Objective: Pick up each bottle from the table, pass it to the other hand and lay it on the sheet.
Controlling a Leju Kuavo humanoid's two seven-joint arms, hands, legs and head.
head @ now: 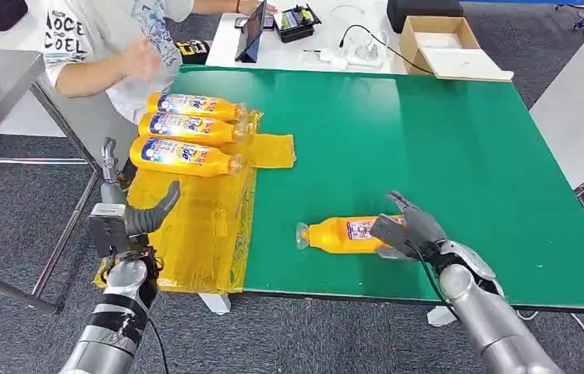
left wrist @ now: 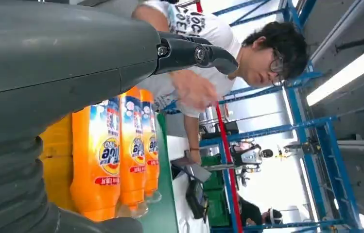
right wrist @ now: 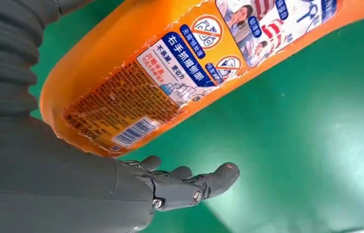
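Because it lay on its side on the green table [head: 444, 140], cap toward the yellow sheet [head: 195, 226], the orange detergent bottle [head: 343, 233] offered its base end to the right hand [head: 407, 228], whose fingers [right wrist: 209, 182] stood apart around that end, not yet clamped. Three like bottles [head: 183, 128] already lay in a row on the sheet's far part. The left hand [head: 129, 218] waited over the sheet's near edge, fingers spread and empty, apparently ready to receive. A person [head: 109, 39] sat beyond the table corner.
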